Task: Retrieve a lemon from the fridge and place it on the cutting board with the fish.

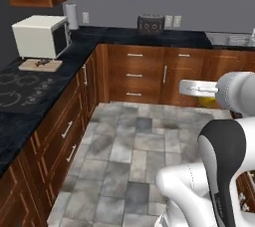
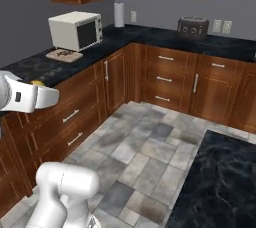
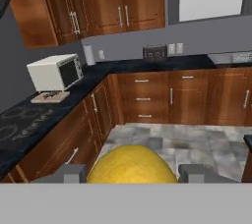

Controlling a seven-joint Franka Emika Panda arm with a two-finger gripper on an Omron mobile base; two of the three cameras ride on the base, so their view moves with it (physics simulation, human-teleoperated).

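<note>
1. Kitchen scene: brown wood cabinets above and below, black stone counter [image 1: 124, 37] running in an L along the left wall and the back wall, grey tiled floor [image 1: 129, 151].
2. Left run of the counter: black stovetop [image 1: 17, 91] nearest the camera, then the cutting board [image 1: 40, 64], then a white microwave [image 1: 41, 36] just behind the board.
3. Board sits at the counter's front edge, between stovetop and microwave. Fish [image 1: 44, 62] lies on it, small and dark; detail too small to read.
4. Same pair in the right base view: board [image 2: 64, 55] with fish [image 2: 63, 53] in front of the microwave [image 2: 76, 30].
5. Back run of the counter: paper towel roll [image 1: 72, 17] at the corner, toaster [image 1: 151, 23] farther right against the wall.
6. Gripper [image 3: 130, 173] is held in the air above the floor, facing the counter corner. Jaws partly open, clamped on the lemon [image 3: 132, 165], which sits between the two fingertips [image 3: 69, 173].
7. Left base view: lemon [image 1: 207, 101] shows as a yellow patch under the white hand, well apart from the board.
8. Right base view: a sliver of lemon [image 2: 36, 82] shows at the top of the hand.
9. Hand view: board [image 3: 50, 98] is far left, well apart from the lemon.
</note>
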